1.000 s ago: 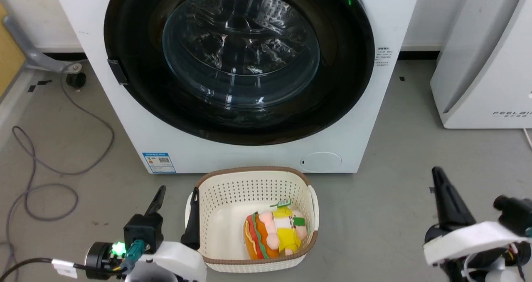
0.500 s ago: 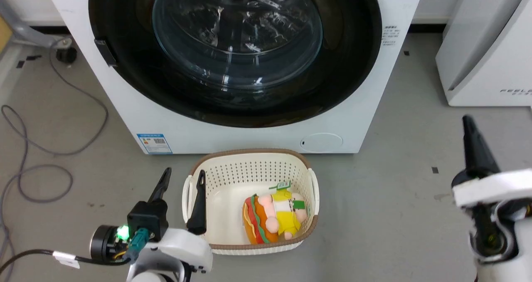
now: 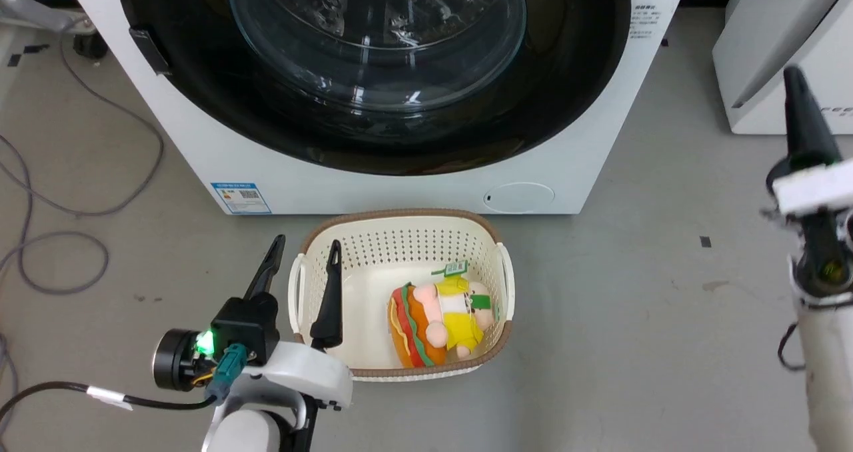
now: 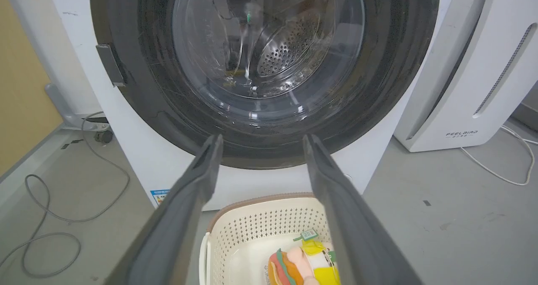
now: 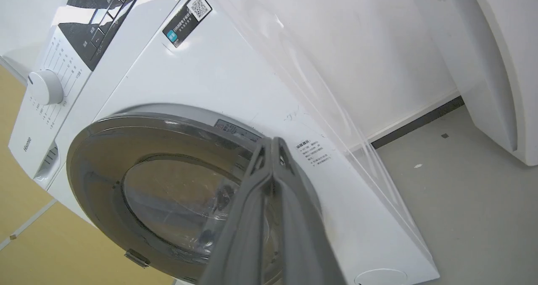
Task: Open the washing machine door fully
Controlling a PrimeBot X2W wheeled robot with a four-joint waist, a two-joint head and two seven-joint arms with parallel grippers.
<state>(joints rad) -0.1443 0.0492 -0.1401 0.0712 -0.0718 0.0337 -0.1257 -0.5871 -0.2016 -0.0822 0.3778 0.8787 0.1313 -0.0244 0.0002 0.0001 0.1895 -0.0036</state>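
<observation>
Well, at lower left the left pincer (image 3: 306, 242) hovers with its fingers spread, one over the floor, the other crossing the left rim of the cream perforated basket (image 3: 400, 220). A hamburger plush toy (image 3: 433, 325) lies inside, toward the right wall. Behind the basket stands the washing machine (image 3: 413, 189). The round washing machine door (image 3: 373, 59) sits flush in its front, glass bulging outward, latch tab (image 3: 146, 49) on its left edge, top cut off. At right, the right pincer (image 5: 273, 141) is pressed together.

Bright, even light; glare streaks the washing machine door (image 3: 377, 52) glass, and wrist views bend at edges.
</observation>
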